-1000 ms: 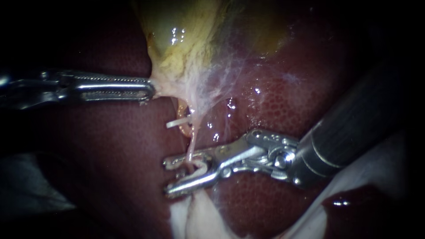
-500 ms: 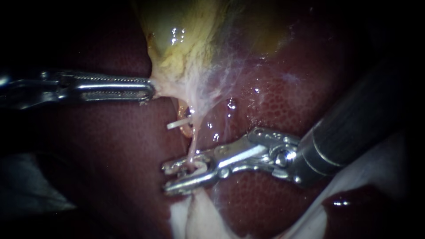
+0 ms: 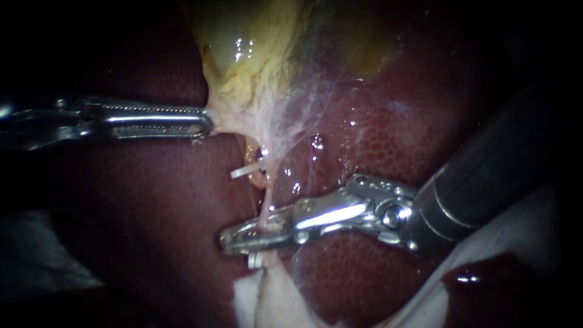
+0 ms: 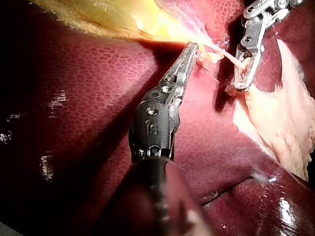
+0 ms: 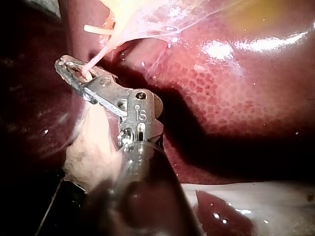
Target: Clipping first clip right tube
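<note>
My left instrument (image 3: 203,124) comes in from the left, jaws shut on the pale lower edge of the yellow gallbladder (image 3: 243,54), holding it taut. A thin pink tube (image 3: 265,197) runs down from there over the dark red liver (image 3: 376,140). My right instrument (image 3: 234,240) has its jaws shut across this tube low down. A small white clip end (image 3: 255,261) shows just under those jaws. In the right wrist view the tube (image 5: 98,59) enters the shut jaws (image 5: 74,69). The left wrist view shows my left jaws (image 4: 192,49) pinching tissue, with the right instrument (image 4: 243,73) beyond.
Higher up, another white clip (image 3: 246,170) sits across an orange strand beside the tube. Pale fatty tissue (image 3: 273,297) lies below the right jaws. A white cloth (image 3: 516,225) lies under the right shaft, with dark liver (image 3: 486,279) beside it.
My right instrument's jaws, open around the tube with a white clip between them, have come together on the tube. The left instrument has held still.
</note>
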`<state>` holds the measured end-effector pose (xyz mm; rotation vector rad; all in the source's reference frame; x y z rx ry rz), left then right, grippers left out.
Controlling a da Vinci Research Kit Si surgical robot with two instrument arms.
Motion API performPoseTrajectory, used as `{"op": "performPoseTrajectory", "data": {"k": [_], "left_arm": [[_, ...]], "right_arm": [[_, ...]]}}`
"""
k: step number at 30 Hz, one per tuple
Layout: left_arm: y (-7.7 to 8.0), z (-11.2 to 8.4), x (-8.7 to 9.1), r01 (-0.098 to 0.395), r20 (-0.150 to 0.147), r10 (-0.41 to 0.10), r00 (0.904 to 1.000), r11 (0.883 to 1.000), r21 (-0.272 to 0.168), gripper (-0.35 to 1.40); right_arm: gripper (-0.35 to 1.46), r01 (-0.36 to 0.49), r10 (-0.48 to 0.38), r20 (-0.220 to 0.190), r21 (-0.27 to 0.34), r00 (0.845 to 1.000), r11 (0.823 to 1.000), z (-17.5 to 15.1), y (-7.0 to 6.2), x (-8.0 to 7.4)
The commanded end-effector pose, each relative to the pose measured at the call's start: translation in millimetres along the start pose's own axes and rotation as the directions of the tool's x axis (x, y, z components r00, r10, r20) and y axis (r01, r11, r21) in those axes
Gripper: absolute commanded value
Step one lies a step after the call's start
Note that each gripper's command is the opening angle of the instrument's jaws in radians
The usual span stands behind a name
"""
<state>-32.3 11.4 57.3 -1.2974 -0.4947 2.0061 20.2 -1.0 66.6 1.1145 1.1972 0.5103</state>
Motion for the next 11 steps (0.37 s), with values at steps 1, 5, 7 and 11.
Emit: {"op": "performPoseTrajectory", "data": {"k": [1, 5, 7, 11], "left_arm": [[0.0, 0.0, 0.0, 0.000, 0.000, 0.000, 1.0000, 1.000, 0.000, -0.35], [0.0, 0.0, 0.0, 0.000, 0.000, 0.000, 1.0000, 1.000, 0.000, -0.35], [0.0, 0.0, 0.0, 0.000, 0.000, 0.000, 1.0000, 1.000, 0.000, -0.35], [0.0, 0.0, 0.0, 0.000, 0.000, 0.000, 1.0000, 1.000, 0.000, -0.35]], "right_arm": [[-0.35, 0.001, -0.001, 0.001, 0.001, 1.000, 1.000, 0.0, 0.1, -0.1], [-0.35, 0.001, -0.001, 0.001, 0.000, 1.000, 1.000, 0.0, 0.2, -0.2], [-0.35, 0.002, -0.002, 0.001, 0.000, 1.000, 1.000, -0.1, 0.3, -0.2], [-0.35, 0.002, -0.002, 0.002, 0.000, 1.000, 1.000, -0.2, 0.4, -0.3]]}}
